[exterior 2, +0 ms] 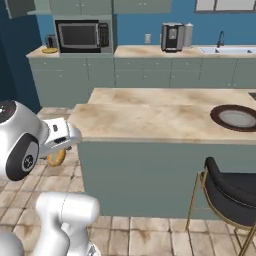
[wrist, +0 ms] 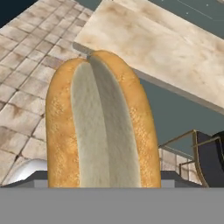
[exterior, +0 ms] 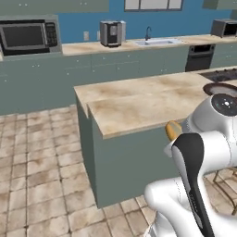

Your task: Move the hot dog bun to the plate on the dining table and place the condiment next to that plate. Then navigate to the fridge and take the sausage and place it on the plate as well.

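hot dog bun [wrist: 100, 127] clamped in gripper [exterior 2: 59, 152], fingers buried behind the bread | dining table [exterior 2: 150, 120] ahead | plate [exterior 2: 235, 118] cut off at edge

Back wall [exterior 2: 135, 30] painted blue. Grey-green base cabinets [exterior 2: 150, 75] run along it under a beige stone tabletop [exterior 2: 145, 51]. On that run: microwave [exterior 2: 82, 35], steel coffee machine [exterior 2: 173, 36], sink with dark tap [exterior: 155, 41]. Black oven front [exterior: 200, 57] set into the cabinets (right end, left base view). Window panes [exterior: 152, 4] above the sink. Floor [exterior: 41, 176] is mottled tan square tile. Black-seated stool with brass legs [exterior 2: 227, 195] stands on the tiles.
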